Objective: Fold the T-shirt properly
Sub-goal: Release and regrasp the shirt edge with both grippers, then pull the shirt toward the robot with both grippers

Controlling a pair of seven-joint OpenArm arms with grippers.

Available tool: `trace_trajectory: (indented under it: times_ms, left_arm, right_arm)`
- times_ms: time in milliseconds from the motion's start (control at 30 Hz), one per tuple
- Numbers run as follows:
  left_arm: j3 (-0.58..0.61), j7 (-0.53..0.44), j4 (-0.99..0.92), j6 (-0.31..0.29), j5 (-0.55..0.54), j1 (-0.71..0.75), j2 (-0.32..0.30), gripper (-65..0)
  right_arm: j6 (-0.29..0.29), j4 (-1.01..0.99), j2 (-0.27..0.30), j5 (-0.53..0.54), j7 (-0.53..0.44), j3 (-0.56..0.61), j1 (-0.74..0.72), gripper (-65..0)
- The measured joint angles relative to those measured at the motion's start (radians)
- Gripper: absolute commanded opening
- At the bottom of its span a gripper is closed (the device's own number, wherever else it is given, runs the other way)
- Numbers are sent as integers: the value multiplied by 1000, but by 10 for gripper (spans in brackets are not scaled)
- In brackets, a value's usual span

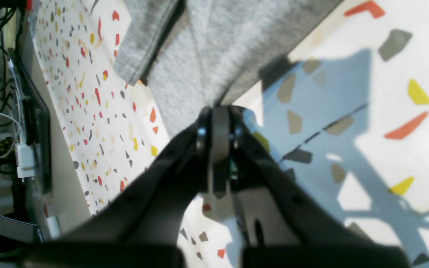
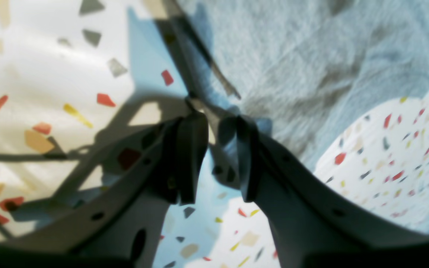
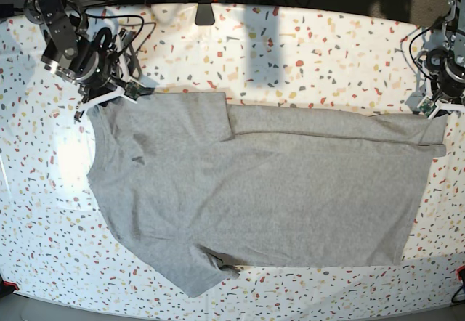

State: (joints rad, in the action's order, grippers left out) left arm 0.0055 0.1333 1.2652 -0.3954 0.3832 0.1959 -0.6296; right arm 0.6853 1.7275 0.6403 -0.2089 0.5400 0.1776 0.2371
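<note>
Left wrist view. Left gripper: jaws pressed together, clenched on an edge of the T-shirt. Grey heather cloth fans away from the fingertips, a hemmed flap lying to one side of them. The pinch at the very margin looks chosen so the edge can be carried over without dragging the whole garment. Speckled table lies on both sides of the fingers. No writing legible.

Right wrist view. Right gripper: jaws stand partly apart; a thin strip of fabric edge sits at the fingertips. Whether it is truly gripped cannot be told. Grey cloth spreads beyond and to one side of the fingers; bare table lies on the other side and behind them. No label or print visible.

Base view. T-shirt spread flat across the table's middle, plain side up, one long edge already turned over into a band. Right gripper is at the shoulder corner; left gripper is at the opposite hem corner. Holding both ends of one long side probably serves a lengthwise fold. No lettering shows.
</note>
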Motion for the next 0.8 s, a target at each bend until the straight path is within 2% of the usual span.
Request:
trace_trajectory:
  times_ms: [167, 300, 400, 433, 533, 633, 733, 800]
  left_arm:
    - [0, 0, 0, 0, 0, 0, 0, -650]
    - [0, 0, 0, 0, 0, 0, 0, -650]
    - [0, 1, 0, 0, 0, 0, 0, -650]
    - [0, 0, 0, 0, 0, 0, 0, -650]
    - [0, 2, 0, -1, -35, 0, -2, -650]
    - [-4, 5, -2, 0, -92, 0, -3, -650]
    - [-4, 14, -2, 0, -162, 1, -4, -650]
    - [-4, 48, 9, -3, -223, 3, -7, -650]
  right_arm:
    - [29, -40, 6, 14, 3, 19, -49, -465]
    - [61, -92, 11, 65, -11, 18, -79, -465]
    - [66, -105, 13, 84, -8, 17, -86, -466]
    - [66, -105, 13, 83, -5, 17, -87, -483]
    - [81, -105, 19, 82, -2, 20, -85, -650]
    - [71, -105, 20, 82, -6, 20, -82, -650]
    - [21, -104, 19, 93, -2, 22, -75, -650]
    - [8, -100, 19, 97, 14, 24, -74, -650]
